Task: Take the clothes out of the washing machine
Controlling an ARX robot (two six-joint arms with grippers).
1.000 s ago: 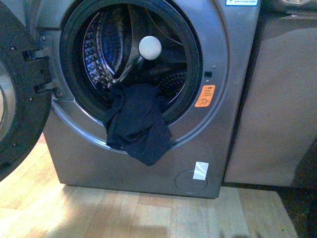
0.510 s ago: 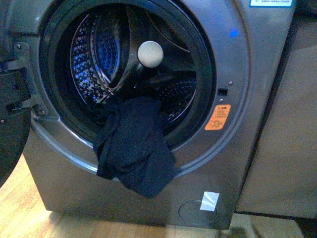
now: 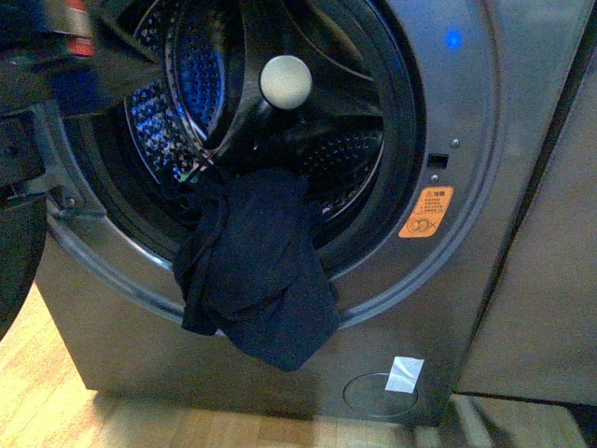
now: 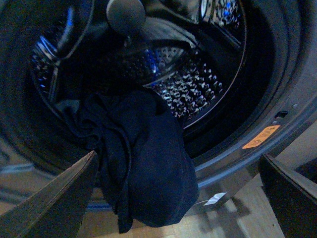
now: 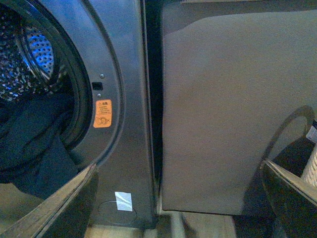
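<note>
Navy-black clothes [image 3: 252, 271]: one soft garment draped over the lower rim of the washing machine [image 3: 466, 121] porthole. The top part lies bunched just inside the perforated drum [image 3: 354, 159], and the rest hangs down the grey front. It isn't collected yet and nothing is holding it. The white knob [image 3: 284, 81] sits above it, apart.

My left pincer [image 4: 178, 156] is wide open and empty, pointed at the mouth with the garment framed between its fingers [image 4: 54, 198]. The cloth looks nearer one finger, and I judge it isn't touching. In the front view the left arm [image 3: 75, 47] is a blur by the upper rim.

My right pincer [image 5: 179, 165] is also spread and empty. It faces the gap between the machine and the beige cabinet [image 5: 237, 109], with the orange sticker [image 5: 102, 113] just beside the rim.

The step in hand is reaching in for the grab, and the left side is the one lined up. I'd aim for the thick bunch at the rim rather than the thin hanging hem, since the hem would likely slip. I'd straddle the bunch with both fingers and close fully. Then I'd lift up and away from the rim so the part inside doesn't drag on the black seal. I'd keep clear of the knob and the open door [image 3: 14, 233].
</note>
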